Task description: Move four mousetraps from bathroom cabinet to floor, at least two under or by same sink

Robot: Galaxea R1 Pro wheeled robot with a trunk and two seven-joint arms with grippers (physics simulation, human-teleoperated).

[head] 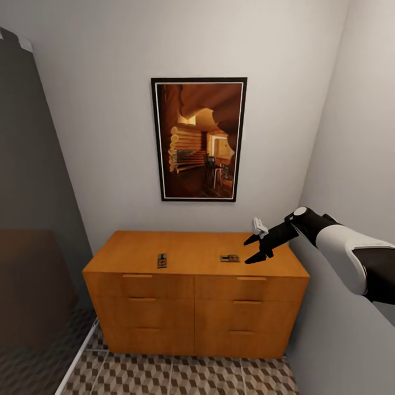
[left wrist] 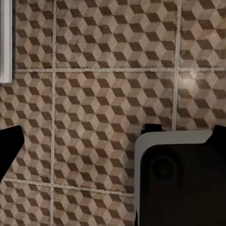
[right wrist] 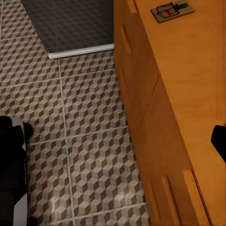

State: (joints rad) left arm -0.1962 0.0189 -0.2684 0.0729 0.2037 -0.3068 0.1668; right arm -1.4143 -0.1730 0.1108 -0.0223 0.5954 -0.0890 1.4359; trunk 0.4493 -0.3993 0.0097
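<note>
Two black fingers (head: pixel 258 248) of the right arm hang spread and empty well short of a small tan wooden mousetrap (head: pixel 230 258), likely lining up a pick. It and a second mousetrap (head: pixel 162 260) lie flat atop the orange-brown wooden cabinet (head: pixel 192 310); the left fingers are spread and empty too.

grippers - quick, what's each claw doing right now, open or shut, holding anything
Left claw: open, holding nothing.
Right claw: open, holding nothing, over the floor in front of the cabinet, away from the mousetraps.
</note>
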